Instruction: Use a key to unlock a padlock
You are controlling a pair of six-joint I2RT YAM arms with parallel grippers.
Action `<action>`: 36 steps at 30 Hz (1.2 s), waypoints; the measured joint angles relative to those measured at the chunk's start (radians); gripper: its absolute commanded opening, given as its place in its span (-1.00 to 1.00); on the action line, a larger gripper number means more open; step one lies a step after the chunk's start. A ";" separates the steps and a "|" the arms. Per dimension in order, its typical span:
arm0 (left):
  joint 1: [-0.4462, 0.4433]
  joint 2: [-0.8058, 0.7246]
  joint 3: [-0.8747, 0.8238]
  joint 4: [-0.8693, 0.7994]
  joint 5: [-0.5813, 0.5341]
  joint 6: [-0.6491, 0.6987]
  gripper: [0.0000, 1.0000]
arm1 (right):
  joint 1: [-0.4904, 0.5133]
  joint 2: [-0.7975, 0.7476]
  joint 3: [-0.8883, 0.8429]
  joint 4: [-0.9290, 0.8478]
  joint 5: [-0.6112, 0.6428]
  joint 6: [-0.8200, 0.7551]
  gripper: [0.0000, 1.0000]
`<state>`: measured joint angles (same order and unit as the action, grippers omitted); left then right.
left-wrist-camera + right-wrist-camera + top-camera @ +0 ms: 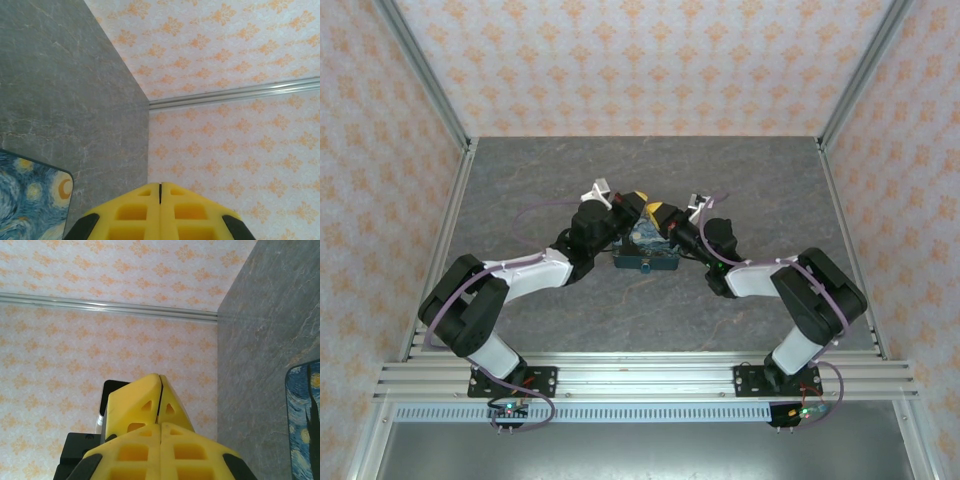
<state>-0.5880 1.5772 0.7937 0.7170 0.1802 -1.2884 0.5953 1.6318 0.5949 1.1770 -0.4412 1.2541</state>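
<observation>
My left gripper [636,199] and right gripper [653,211] meet tip to tip above the middle of the table, over the far edge of a blue starry-patterned box [645,250]. In the left wrist view the left gripper [160,186] has its yellow fingers pressed together, with nothing seen between them. In the right wrist view the right gripper [161,425] is shut the same way. Just beyond it, the left gripper's yellow fingers [135,400] are also closed. The padlock shows at the front of the box, and the key cannot be seen.
The box lies on the grey marbled table [60,90]. Its edge [302,425] also appears at the right of the right wrist view. Patterned walls with metal frame posts [428,80] enclose the table. A rail [640,375] runs along the near edge.
</observation>
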 measured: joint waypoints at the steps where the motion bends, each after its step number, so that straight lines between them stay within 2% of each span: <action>1: 0.000 0.000 -0.004 0.002 -0.003 -0.002 -1.00 | 0.000 0.003 0.000 0.000 0.000 0.002 -1.00; 11: -0.001 -0.006 -0.013 0.006 -0.011 -0.020 -1.00 | 0.000 0.010 0.000 0.011 -0.001 0.002 -1.00; 13: -0.001 -0.007 -0.013 0.006 -0.013 -0.021 -0.85 | 0.000 0.010 0.000 0.011 -0.001 0.002 -1.00; 14: -0.001 -0.008 -0.013 0.005 -0.013 -0.021 -0.69 | 0.000 0.010 0.000 0.011 -0.001 0.002 -1.00; 18: -0.001 -0.021 -0.013 -0.028 -0.018 -0.020 0.32 | -0.002 0.009 0.000 0.014 0.001 0.002 -1.00; 21: 0.000 -0.046 -0.013 -0.074 -0.025 -0.018 0.70 | -0.002 0.004 -0.003 0.008 0.002 -0.002 -1.00; 24: 0.006 -0.099 -0.014 -0.138 -0.034 0.000 0.91 | -0.002 -0.025 -0.022 -0.010 0.005 -0.009 -1.00; 29: 0.017 -0.222 -0.009 -0.332 -0.038 0.089 1.00 | -0.005 -0.079 -0.056 -0.060 0.007 -0.025 -1.00; 36: 0.018 -0.336 -0.012 -0.666 -0.003 0.343 1.00 | -0.017 -0.216 -0.087 -0.245 0.024 -0.085 -1.00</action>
<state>-0.5705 1.2415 0.7815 0.0509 0.1772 -0.9459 0.5781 1.4158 0.5079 0.9318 -0.4171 1.1687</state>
